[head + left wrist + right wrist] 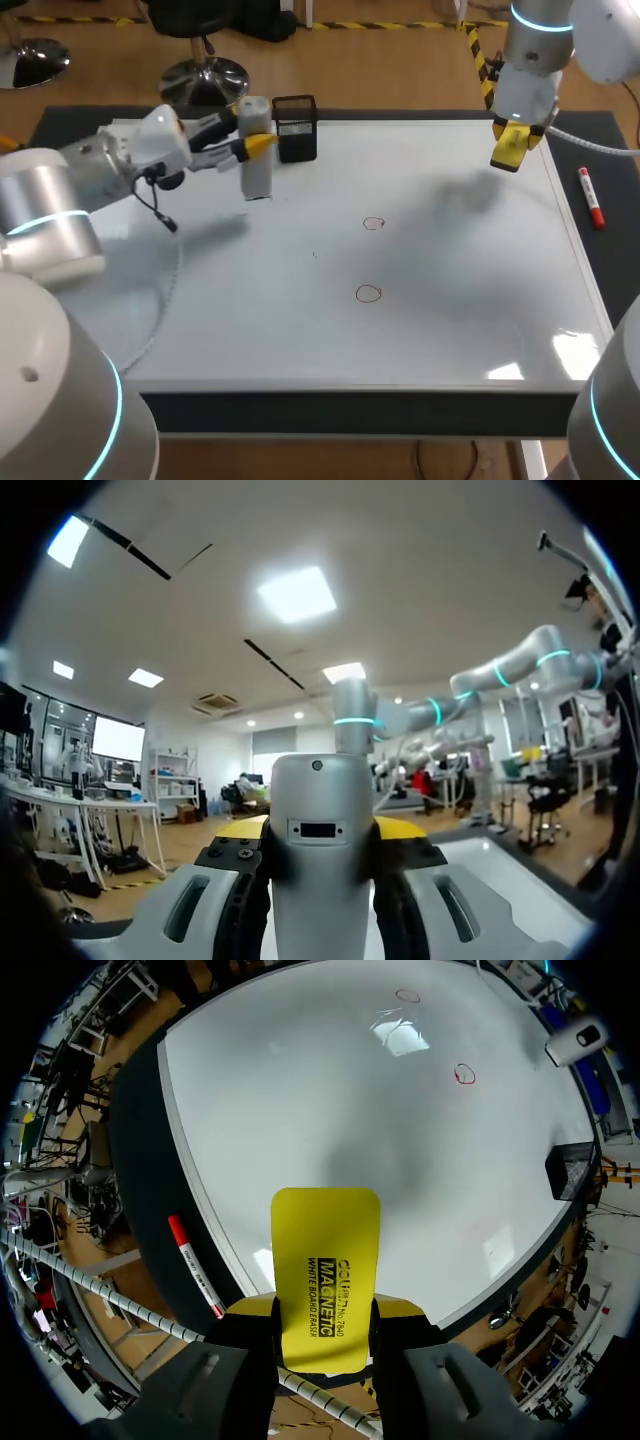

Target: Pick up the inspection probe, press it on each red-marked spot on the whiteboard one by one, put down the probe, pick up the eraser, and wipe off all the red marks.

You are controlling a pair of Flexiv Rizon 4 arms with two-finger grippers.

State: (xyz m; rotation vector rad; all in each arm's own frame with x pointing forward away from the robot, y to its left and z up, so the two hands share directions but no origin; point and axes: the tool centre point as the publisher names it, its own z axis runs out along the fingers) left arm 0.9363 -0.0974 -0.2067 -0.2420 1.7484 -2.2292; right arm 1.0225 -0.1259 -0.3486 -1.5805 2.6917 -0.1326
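Head view: left jaws clamp the probe (257, 160) upright at the whiteboard's (450, 320) far left; right jaws grip the yellow eraser (510, 148) above the whiteboard's far right corner. Two red marks (373, 224) sit near the whiteboard's middle.

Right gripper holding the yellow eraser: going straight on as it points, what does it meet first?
Likely bare surface of the white whiteboard, near its edge; the flat yellow rectangular eraser in the right gripper would touch first. Both red circle marks lie off that line. Depth unclear.
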